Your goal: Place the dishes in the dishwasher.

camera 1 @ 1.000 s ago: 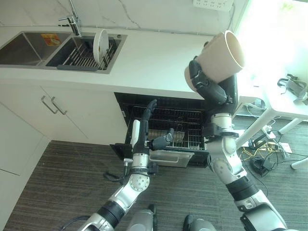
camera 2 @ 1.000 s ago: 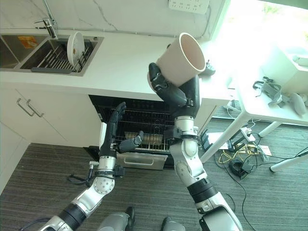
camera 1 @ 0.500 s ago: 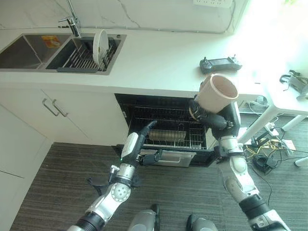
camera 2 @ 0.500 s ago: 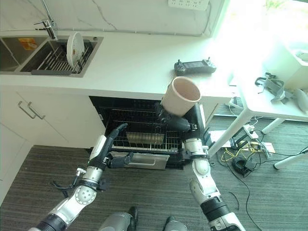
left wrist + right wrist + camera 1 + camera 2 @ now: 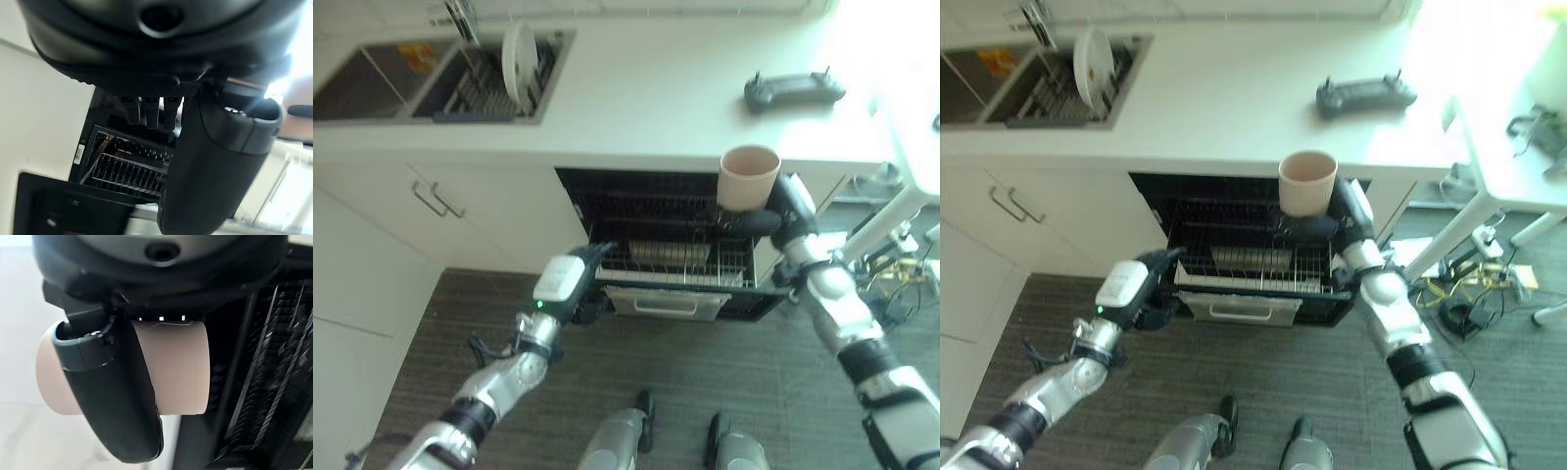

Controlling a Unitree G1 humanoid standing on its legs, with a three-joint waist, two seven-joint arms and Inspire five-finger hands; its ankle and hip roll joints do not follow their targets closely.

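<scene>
A beige cup (image 5: 750, 176) stands upright, mouth up, in my right hand (image 5: 771, 221), whose fingers and thumb curl round its lower wall. The right wrist view shows the cup (image 5: 171, 367) under the thumb (image 5: 112, 396). The cup hangs just above the right end of the pulled-out wire rack (image 5: 671, 262) of the open dishwasher (image 5: 1234, 196) under the counter. My left hand (image 5: 570, 286) is at the rack's front left corner with its fingers relaxed, holding nothing. A white plate (image 5: 519, 76) stands on edge in the sink's rack.
A double sink (image 5: 372, 83) with a tap sits at the counter's left end. A black controller (image 5: 793, 90) lies on the white counter (image 5: 646, 88) above the dishwasher. White cupboard doors (image 5: 421, 225) are left of it, a white table (image 5: 1518, 181) to the right.
My right hand has brought the cup down from a little above the counter to just over the rack's right end. My left hand dropped to the rack's front left corner. The camera tilted too.
</scene>
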